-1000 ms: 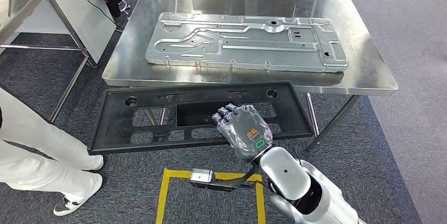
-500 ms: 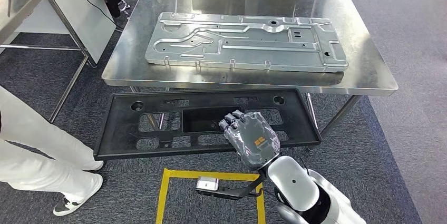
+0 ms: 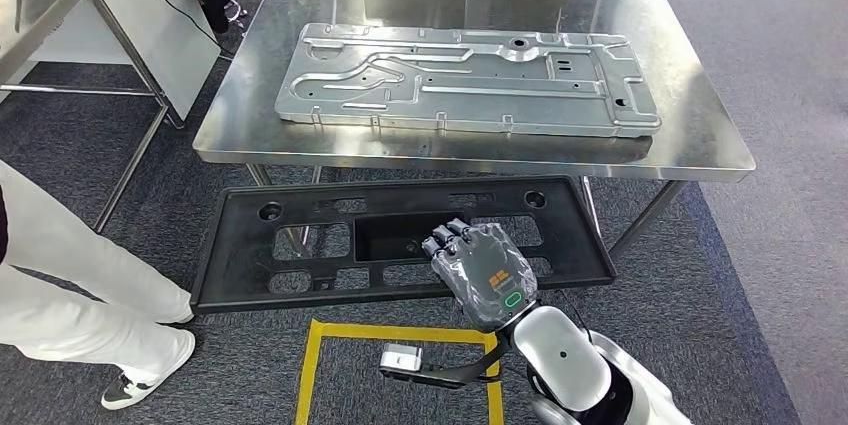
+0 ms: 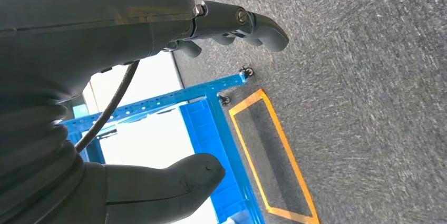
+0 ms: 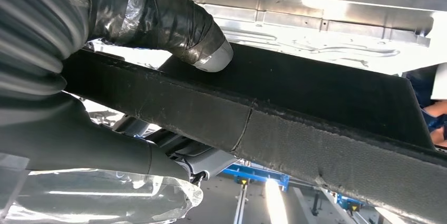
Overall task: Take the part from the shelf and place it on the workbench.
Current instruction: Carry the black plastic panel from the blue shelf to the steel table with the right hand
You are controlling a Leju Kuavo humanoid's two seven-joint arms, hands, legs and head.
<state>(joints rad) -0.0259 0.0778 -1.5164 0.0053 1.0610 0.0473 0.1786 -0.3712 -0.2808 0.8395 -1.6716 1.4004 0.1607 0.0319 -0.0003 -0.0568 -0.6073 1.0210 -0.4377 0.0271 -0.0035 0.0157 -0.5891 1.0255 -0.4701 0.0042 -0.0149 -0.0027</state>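
At the far left a person's legs [image 3: 70, 285] stand on the carpet, close to the left end of the black part [image 3: 300, 245]. That long, flat frame hangs level in front of the counter [image 3: 700, 145], below its near edge and not yet on it. The left robot hand [image 4: 158, 92] hangs over the carpet with its fingers apart and nothing between them. Further right, the right robot hand [image 3: 480, 267] holds the part alone, fingers curled over its near rail and thumb pressed beneath (the right wrist view shows the pinch plainly).

The grip sits right of the part's middle, so I judge the long left end likely to sag or swing, and a swing could reach the person. The part looks too low to clear the counter's edge; pushed forward without lifting, it would jam under the edge or twist out of the pinch. The metal panel [image 3: 470, 80] already fills much of the counter, so the part may land across it and slide.
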